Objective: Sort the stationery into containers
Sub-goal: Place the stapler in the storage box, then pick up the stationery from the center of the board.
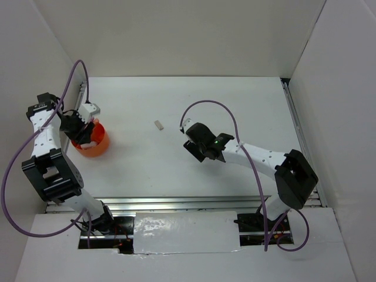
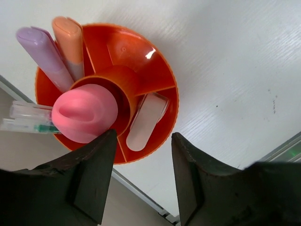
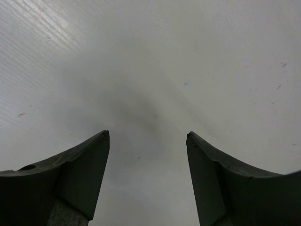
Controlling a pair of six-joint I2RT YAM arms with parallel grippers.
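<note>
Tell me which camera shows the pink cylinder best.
Left wrist: the pink cylinder is large and close, standing in the centre well of the orange tub. Top external shows the tub small, its contents largely hidden under the left gripper. Right wrist shows only bare table.

Lab test cell, white walls (image 1: 176, 35).

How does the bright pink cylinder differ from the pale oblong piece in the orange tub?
The bright pink stubby cylinder is fat and round-ended; the pale oblong piece is whitish-pink and slimmer. The cylinder stands in the central cup; the pale piece leans in an outer wedge. Both sit inside the round orange plastic tub.
</note>
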